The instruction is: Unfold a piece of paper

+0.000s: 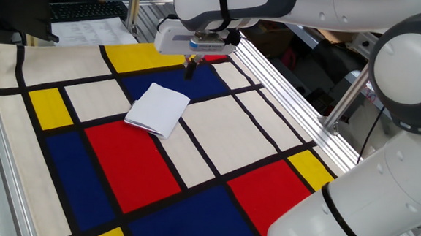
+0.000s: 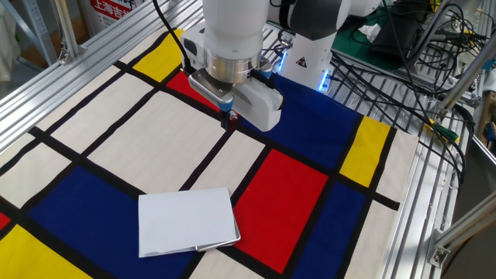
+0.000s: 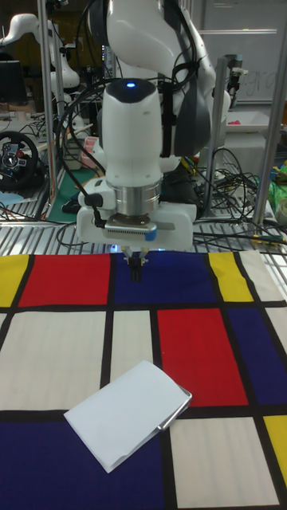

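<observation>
The piece of paper (image 1: 157, 109) lies folded in half on the colourful cloth, a plain white rectangle resting partly on a blue square. It also shows near the front in the other fixed view (image 2: 186, 221) and the tall fixed view (image 3: 127, 413), its open edges slightly lifted on one side. My gripper (image 1: 190, 69) hangs above the cloth some way behind the paper, pointing straight down. Its dark fingers (image 2: 227, 118) are pressed together with nothing between them. The shut gripper (image 3: 136, 271) hovers over a blue square, clear of the paper.
The cloth (image 1: 217, 126) of red, blue, yellow and cream squares covers the table. Aluminium rails (image 2: 70, 66) frame it. Printed sheets (image 1: 91, 30) and a keyboard (image 1: 85, 9) sit past the far corner. Cables (image 2: 418, 54) trail beside the robot base.
</observation>
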Tool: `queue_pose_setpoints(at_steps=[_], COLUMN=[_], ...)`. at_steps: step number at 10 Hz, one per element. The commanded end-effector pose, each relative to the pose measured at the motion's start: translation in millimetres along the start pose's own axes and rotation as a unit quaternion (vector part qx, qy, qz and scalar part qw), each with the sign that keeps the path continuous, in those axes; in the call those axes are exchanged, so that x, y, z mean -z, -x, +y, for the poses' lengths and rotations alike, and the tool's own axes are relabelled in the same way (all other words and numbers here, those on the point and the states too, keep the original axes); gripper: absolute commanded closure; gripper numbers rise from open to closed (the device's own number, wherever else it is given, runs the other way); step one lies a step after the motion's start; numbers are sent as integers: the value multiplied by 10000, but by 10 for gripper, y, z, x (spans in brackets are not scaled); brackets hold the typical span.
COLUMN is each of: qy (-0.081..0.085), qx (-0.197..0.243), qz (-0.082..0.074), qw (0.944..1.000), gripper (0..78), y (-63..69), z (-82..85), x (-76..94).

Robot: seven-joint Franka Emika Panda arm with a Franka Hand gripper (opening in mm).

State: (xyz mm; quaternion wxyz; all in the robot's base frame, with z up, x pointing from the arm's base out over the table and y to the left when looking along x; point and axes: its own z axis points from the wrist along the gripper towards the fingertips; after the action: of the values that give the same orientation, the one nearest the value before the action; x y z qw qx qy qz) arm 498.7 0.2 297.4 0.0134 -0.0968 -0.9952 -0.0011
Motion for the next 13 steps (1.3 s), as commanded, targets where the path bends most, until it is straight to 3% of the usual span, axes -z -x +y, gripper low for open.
queue_pose_setpoints(at_steps=[1, 13], qy=[5, 41], qx=[-26, -31], qz=[19, 30], qw=[10000, 10000], gripper=[776, 776], y=[5, 2], z=[-1, -1], x=[10, 4])
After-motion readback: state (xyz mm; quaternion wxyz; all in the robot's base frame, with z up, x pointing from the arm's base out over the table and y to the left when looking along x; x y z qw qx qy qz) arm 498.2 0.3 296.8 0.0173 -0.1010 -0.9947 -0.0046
